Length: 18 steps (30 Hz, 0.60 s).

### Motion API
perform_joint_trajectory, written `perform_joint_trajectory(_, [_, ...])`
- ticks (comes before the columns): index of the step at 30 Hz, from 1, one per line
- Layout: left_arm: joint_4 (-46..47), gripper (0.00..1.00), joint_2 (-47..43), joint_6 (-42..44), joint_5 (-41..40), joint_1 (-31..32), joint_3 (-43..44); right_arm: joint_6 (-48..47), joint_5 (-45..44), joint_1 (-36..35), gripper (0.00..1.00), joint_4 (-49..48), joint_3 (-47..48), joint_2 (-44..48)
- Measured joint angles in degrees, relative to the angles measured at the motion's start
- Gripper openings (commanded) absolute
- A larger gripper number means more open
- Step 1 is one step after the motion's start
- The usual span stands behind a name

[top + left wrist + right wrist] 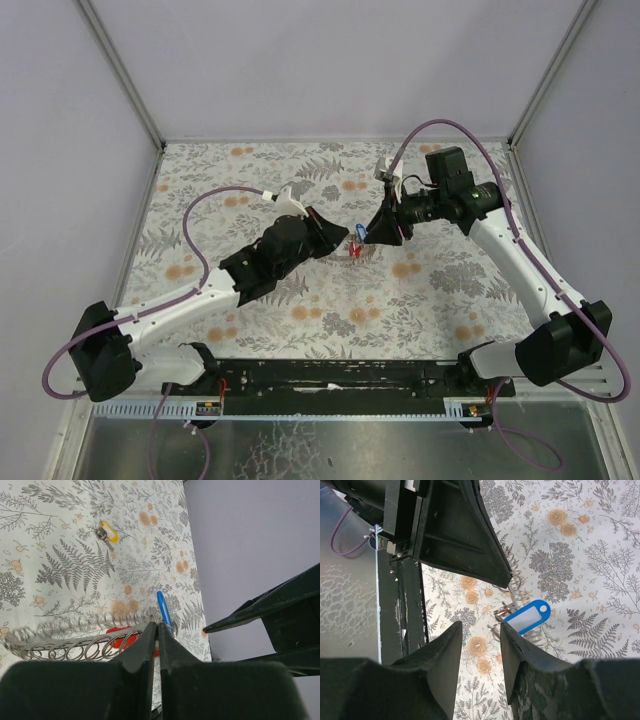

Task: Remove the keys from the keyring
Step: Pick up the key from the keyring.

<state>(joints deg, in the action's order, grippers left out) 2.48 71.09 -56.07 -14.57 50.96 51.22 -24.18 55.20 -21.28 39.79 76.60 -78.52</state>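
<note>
From above, left gripper (337,240) and right gripper (373,236) meet mid-table, the keyring (353,251) between them. Left wrist view: its jaws pinch shut on the keyring (65,647) at its coiled rim, blue key (162,609) just beyond. Right wrist view: empty, half-parted jaws, blue key (529,617) slanting just ahead.

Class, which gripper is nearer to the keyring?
Left. The left gripper is shut on the keyring at its coiled edge; the right gripper hangs open just short of it, beside the blue key tag.
</note>
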Motion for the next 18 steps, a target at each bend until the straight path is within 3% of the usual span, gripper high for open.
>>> perform_joint_trajectory(12, [-2.99, 0.0, 0.13, -1.4, -1.6, 0.17, 1.7, 0.2, -4.87, -0.48, 0.49, -0.87, -0.85, 0.0])
perform_joint_trajectory(18, [-3.37, 0.0, -0.04, -3.13, -2.6, 0.44, 2.12, 2.03, 3.74, -0.87, 0.48, -3.76, -4.39, 0.28])
